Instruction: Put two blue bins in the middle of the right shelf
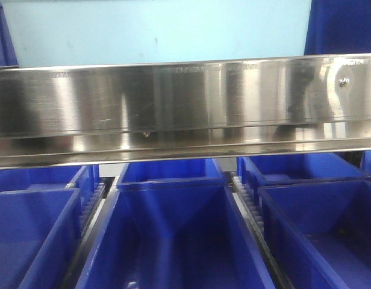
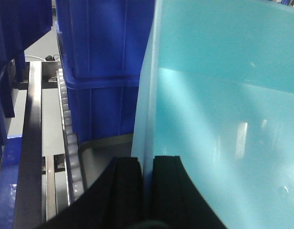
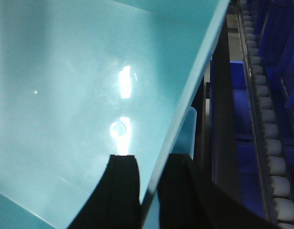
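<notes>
Closest to my left wrist camera, the black two-fingered left pincer (image 2: 148,164) is squeezed tight onto an upright side wall of the pale turquoise-blue plastic bin (image 2: 223,119). One finger sits inside the wall and one outside, and the bin's hollow opens to the right. My right pincer (image 3: 151,164) clamps the opposite wall the same way. There the rim runs slantwise between its fingers (image 3: 123,191), so that wrist sits tilted against the bin. From the front, the bin fills the top of the view above a polished steel shelf rail (image 1: 185,102). Dark blue plastic bins (image 1: 173,241) stand on the level below. I see a white roller track (image 2: 68,124) running left of the left pincer.
</notes>
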Controlling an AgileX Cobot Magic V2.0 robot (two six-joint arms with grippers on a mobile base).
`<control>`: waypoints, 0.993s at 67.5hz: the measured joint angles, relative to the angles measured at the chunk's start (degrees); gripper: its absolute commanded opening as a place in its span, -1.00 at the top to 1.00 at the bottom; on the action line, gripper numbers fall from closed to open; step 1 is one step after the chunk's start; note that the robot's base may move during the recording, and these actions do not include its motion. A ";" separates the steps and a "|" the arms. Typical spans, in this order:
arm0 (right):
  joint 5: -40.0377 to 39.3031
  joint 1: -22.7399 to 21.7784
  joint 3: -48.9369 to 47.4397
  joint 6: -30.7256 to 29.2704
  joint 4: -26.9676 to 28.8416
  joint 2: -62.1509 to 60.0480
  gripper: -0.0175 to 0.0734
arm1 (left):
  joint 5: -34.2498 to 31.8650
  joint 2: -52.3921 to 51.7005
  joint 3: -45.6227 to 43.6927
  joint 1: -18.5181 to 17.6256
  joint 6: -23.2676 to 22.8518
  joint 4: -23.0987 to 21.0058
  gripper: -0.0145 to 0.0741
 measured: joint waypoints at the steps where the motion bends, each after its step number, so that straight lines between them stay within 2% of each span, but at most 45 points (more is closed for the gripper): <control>1: 0.00 0.00 0.00 0.00 0.00 0.00 0.95 | 0.35 0.00 0.00 0.00 0.00 -0.04 0.92; 19: -0.03 -3.47 0.00 -0.22 0.00 0.00 0.95 | 10.69 0.00 0.00 -0.57 0.00 -2.26 0.92; 36: -1.83 -5.29 0.00 -0.59 0.00 0.54 0.95 | 15.40 -0.12 0.00 -1.56 -0.72 -2.65 0.92; 54: -1.05 -5.29 0.00 -1.05 2.04 3.02 0.95 | 21.33 -2.53 0.00 -1.56 -2.76 1.45 0.92; 67: 1.26 -5.29 0.00 -1.05 2.72 3.51 0.95 | 26.29 -3.29 -0.03 -1.56 -4.61 1.93 0.92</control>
